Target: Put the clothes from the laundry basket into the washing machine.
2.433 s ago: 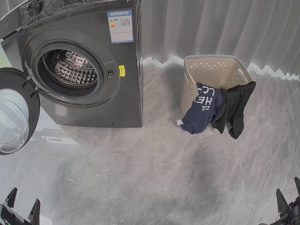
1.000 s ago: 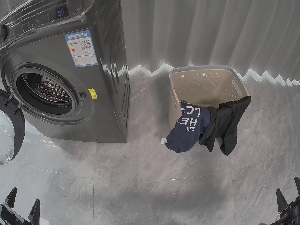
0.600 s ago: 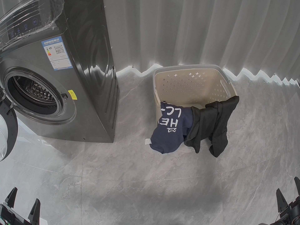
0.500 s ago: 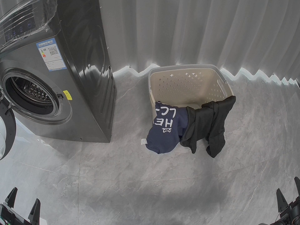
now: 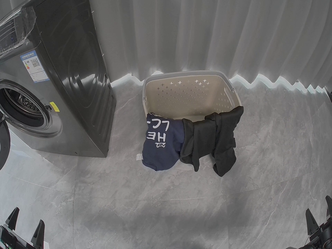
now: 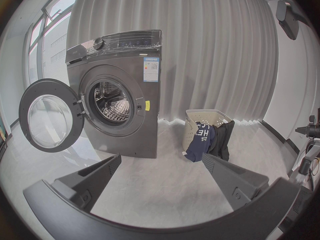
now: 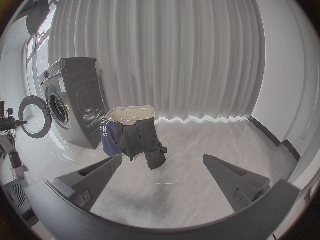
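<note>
- The laundry basket (image 5: pixel 188 74) is sitting on the grey floor (image 5: pixel 166 204), near the washing machine (image 5: pixel 76 73) and off to its right, in front of the white curtain (image 5: pixel 207 28).
- A navy shirt (image 5: pixel 160 144) is hanging over the basket's front rim, with its lower edge reaching the floor.
- A black garment (image 5: pixel 211 139) is draping over the same rim, touching the shirt on its right side.
- The machine's door (image 6: pixel 50 115) is standing wide open, and the metal drum (image 6: pixel 111 100) is showing through the opening.
- The left gripper (image 5: pixel 26 222) is hovering high over the floor with its fingers spread, well apart from the basket.
- The right gripper (image 5: pixel 318 208) is doing the same, fingers spread, well apart from the clothes.
</note>
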Tool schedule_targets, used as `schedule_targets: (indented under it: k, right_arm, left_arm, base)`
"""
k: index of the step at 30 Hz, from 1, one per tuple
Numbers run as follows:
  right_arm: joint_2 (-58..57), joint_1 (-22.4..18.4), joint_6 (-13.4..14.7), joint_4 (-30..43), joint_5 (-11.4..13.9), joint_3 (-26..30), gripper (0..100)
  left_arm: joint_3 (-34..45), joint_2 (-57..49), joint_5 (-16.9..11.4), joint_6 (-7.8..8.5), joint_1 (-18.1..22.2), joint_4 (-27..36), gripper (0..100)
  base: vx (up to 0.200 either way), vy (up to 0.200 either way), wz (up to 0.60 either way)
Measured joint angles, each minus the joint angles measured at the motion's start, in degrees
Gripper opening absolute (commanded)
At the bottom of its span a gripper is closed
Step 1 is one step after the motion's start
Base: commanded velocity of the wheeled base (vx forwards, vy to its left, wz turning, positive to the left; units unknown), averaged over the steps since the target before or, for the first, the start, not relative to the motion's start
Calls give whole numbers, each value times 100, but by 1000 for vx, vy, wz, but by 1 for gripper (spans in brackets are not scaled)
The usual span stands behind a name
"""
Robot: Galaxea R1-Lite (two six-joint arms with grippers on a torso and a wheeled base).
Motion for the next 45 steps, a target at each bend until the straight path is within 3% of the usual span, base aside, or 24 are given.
schedule_targets:
  k: [7, 13, 31, 37, 45]
  right_arm:
    - [0, -2, 0, 0, 0, 0, 100]
    - [2, 0, -2, 0, 0, 0, 100]
    - [5, 2, 0, 0, -2, 0, 100]
    - [5, 2, -2, -1, 0, 0, 100]
    - [5, 2, -11, 5, -5, 0, 100]
  left_arm:
    - [0, -2, 0, 1, -2, -2, 100]
    - [0, 0, 0, -5, 0, -2, 100]
    - [0, 0, 0, 0, 2, -2, 100]
    - [0, 0, 0, 0, 2, -2, 100]
    - [0, 0, 0, -7, 2, -5, 100]
  base:
    - [200, 0, 0]
    - [0, 0, 0]
    - [0, -200, 0]
    - [0, 0, 0]
    - [200, 0, 0]
